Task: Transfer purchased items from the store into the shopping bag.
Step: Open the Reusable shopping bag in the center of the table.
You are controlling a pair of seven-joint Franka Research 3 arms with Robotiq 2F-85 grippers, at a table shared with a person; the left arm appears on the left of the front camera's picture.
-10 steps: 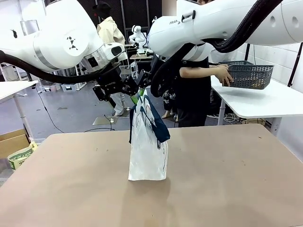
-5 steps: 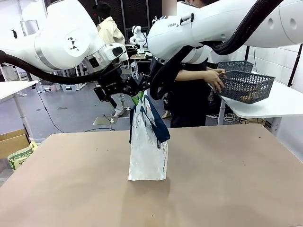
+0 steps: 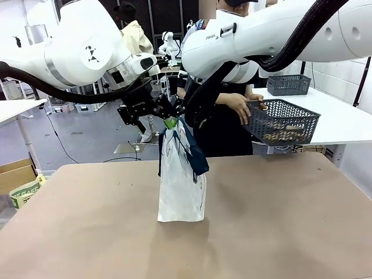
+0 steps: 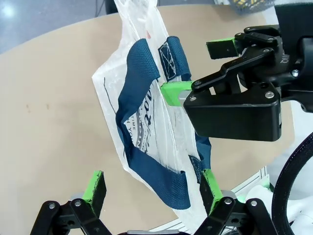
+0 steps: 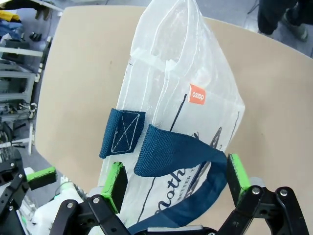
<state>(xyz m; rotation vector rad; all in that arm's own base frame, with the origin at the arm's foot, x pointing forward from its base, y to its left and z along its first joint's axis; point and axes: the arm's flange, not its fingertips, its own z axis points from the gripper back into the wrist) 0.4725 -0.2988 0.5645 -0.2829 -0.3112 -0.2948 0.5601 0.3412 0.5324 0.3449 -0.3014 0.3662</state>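
Observation:
The shopping bag [image 3: 181, 174], frosted plastic with navy straps, stands upright mid-table on the brown tabletop [image 3: 279, 232]. Both grippers meet at its top. My left gripper [image 3: 156, 110] is open, and in its wrist view the bag [image 4: 142, 112] and a strap lie between its spread green pads [image 4: 95, 187]. My right gripper [image 3: 181, 109] is open too, with the bag's [image 5: 186, 88] rim and a navy strap [image 5: 171, 147] between its fingers [image 5: 115, 186]. Across the table a person's hands carry the dark grey basket, the store [image 3: 283, 121], in the air. Brownish items show dimly through its sides.
A second grey basket [image 3: 289, 85] sits on the white side table [image 3: 343, 125] at the back right. A cardboard box [image 3: 16, 174] stands on the floor at the left. My right gripper [image 4: 198, 68] shows close above the bag in the left wrist view.
The person has lifted the grey basket off the side table and carried it left and lower, toward my table. Both arms and the bag have hardly moved.

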